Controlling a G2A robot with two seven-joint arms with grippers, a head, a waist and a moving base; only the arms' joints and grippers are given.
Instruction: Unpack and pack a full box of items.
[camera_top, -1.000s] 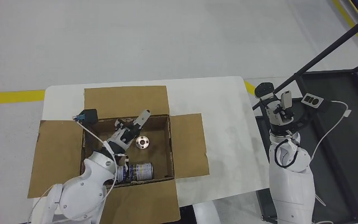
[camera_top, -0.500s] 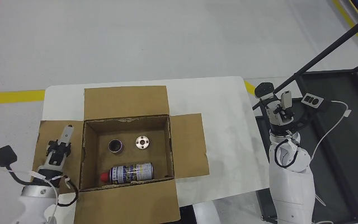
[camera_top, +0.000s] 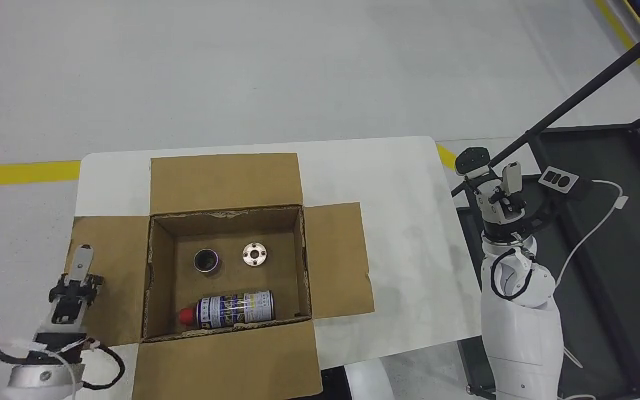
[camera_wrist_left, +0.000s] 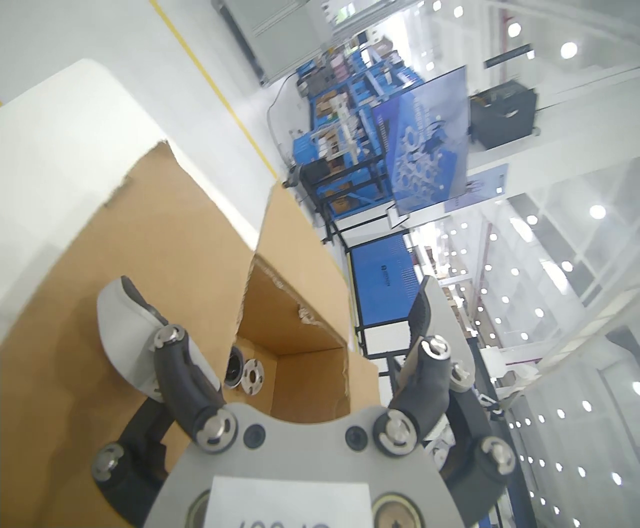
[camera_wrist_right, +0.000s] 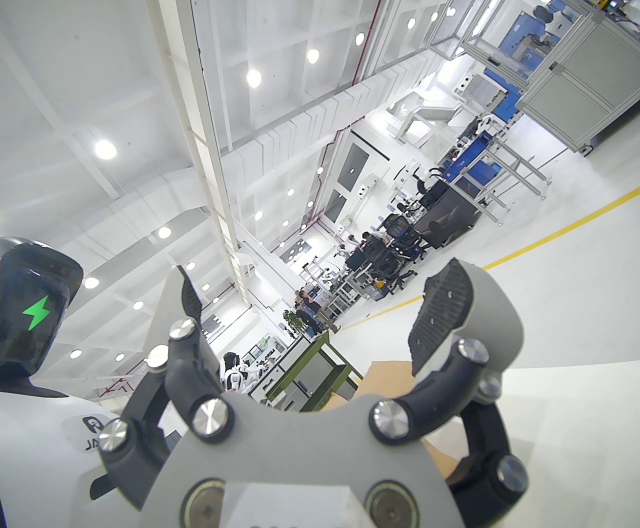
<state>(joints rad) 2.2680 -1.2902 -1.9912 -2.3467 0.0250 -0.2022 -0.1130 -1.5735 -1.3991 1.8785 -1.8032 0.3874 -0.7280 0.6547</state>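
The box (camera_top: 225, 182) holds 3 items: spray can (camera_top: 232, 307), cup (camera_top: 207, 262), metal disc (camera_top: 254, 255). Unpacking looks barely begun; my left jaws and right jaws are released, empty.

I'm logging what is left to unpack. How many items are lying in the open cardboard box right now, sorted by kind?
Spray can: 1
Dark ring: 1
Silvery disc with a centre hole: 1
Total: 3, all on the floor of the cardboard box.
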